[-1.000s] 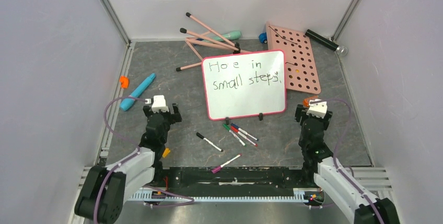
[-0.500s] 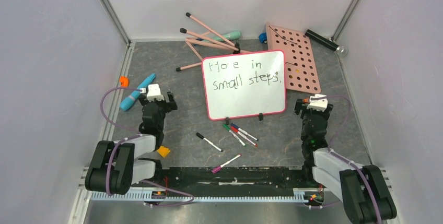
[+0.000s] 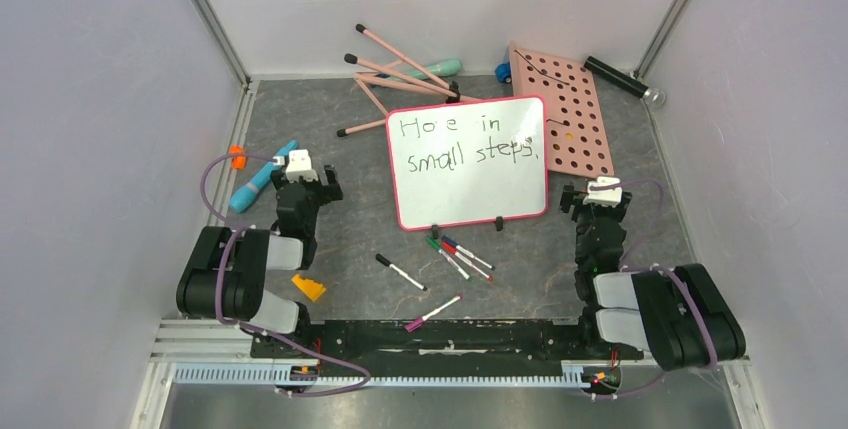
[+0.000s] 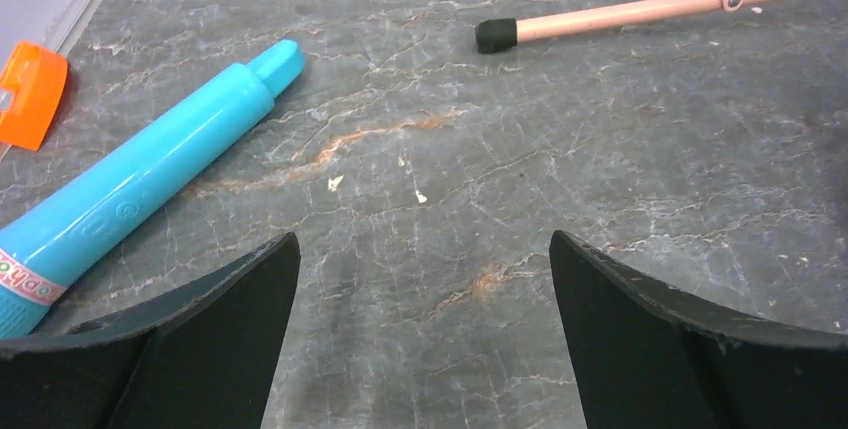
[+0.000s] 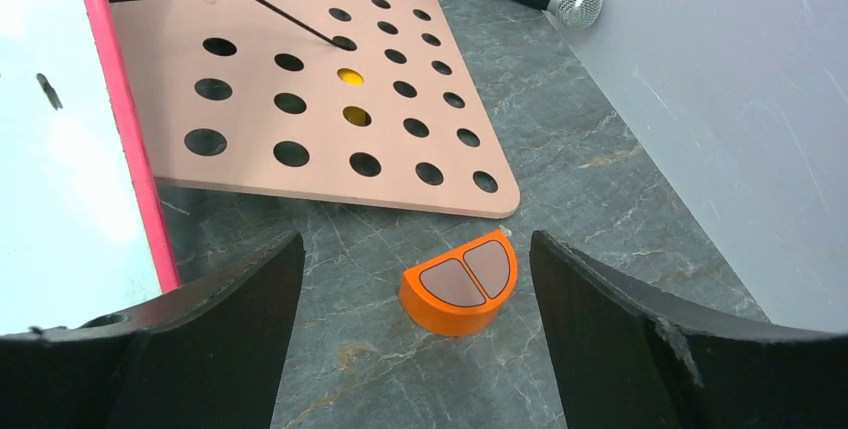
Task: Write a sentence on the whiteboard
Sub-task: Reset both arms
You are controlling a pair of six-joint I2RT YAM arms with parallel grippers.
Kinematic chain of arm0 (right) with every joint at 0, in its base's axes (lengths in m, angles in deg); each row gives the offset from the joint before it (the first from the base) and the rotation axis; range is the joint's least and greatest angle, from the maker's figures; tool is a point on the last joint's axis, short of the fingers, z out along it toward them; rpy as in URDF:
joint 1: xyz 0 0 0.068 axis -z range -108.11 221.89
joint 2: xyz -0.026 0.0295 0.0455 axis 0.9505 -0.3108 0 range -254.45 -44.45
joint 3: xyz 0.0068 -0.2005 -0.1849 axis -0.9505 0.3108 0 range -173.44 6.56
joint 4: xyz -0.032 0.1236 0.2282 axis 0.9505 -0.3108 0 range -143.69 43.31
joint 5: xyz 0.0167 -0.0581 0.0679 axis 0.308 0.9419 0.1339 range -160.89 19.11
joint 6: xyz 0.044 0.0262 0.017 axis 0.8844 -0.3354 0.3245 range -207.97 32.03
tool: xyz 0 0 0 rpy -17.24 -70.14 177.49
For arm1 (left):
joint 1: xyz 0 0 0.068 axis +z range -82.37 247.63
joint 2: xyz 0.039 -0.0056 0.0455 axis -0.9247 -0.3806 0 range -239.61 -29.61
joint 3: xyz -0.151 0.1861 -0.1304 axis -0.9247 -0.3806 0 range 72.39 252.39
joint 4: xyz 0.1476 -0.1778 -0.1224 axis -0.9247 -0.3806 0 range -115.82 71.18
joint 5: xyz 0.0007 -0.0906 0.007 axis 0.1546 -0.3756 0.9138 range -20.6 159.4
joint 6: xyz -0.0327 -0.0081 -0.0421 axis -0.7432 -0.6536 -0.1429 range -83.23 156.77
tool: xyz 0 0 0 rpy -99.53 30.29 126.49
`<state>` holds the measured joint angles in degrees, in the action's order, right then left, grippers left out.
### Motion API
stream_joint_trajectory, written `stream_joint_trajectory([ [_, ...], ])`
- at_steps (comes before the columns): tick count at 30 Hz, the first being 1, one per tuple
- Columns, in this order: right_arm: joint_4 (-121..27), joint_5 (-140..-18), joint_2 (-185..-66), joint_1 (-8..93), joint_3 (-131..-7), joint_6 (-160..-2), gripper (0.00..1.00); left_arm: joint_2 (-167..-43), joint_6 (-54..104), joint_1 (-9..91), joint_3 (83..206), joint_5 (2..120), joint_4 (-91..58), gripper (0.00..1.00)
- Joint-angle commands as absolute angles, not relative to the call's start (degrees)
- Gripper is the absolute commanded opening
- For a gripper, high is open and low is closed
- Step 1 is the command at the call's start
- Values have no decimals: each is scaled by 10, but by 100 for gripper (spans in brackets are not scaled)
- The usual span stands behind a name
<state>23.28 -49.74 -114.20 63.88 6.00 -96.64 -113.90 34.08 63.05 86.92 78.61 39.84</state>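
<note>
The whiteboard (image 3: 468, 161), white with a pink-red rim and two black clips at its near edge, lies mid-table. The sentence (image 3: 462, 143) is in two black lines; I read "Ho e in small steps". The board's right edge also shows in the right wrist view (image 5: 60, 139). My left gripper (image 3: 303, 189) is open and empty over bare table left of the board (image 4: 420, 279). My right gripper (image 3: 598, 205) is open and empty right of the board (image 5: 415, 279), with an orange half-round piece (image 5: 460, 286) lying just ahead between its fingers.
Several markers (image 3: 455, 256) lie near the board's front edge. A teal tube (image 3: 262, 176) and orange bit (image 3: 237, 156) lie left. Pink sticks (image 3: 400, 74), a pink panel with holes (image 3: 570, 114) and a black microphone (image 3: 622, 79) lie at the back. An orange wedge (image 3: 308, 288) lies by the left arm.
Both arms have moved forward. The grippers have shifted slightly away from the near edge and stay open. The board and markers have not moved.
</note>
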Motion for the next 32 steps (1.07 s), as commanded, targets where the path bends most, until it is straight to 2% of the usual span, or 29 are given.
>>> stream_joint_trajectory([
  [1, 376, -502, -1210, 642, 142, -981, 84, -1137, 364, 632, 885, 776, 397, 100],
  [3, 400, -495, -1246, 642, 130, -988, 85, -1141, 364, 633, 884, 775, 405, 100],
  [5, 327, -506, -1228, 646, 111, -979, 86, -1139, 365, 633, 884, 775, 401, 100],
  [6, 350, -506, -1237, 647, 117, -980, 86, -1140, 364, 633, 884, 775, 403, 100],
  [7, 363, -503, -1237, 647, 120, -981, 97, -1139, 365, 633, 884, 775, 402, 100],
  [8, 352, -481, -1234, 647, 118, -969, 98, -1139, 364, 633, 884, 775, 402, 100],
  [32, 366, -467, -1235, 647, 124, -967, 98, -1140, 364, 633, 886, 774, 399, 100],
])
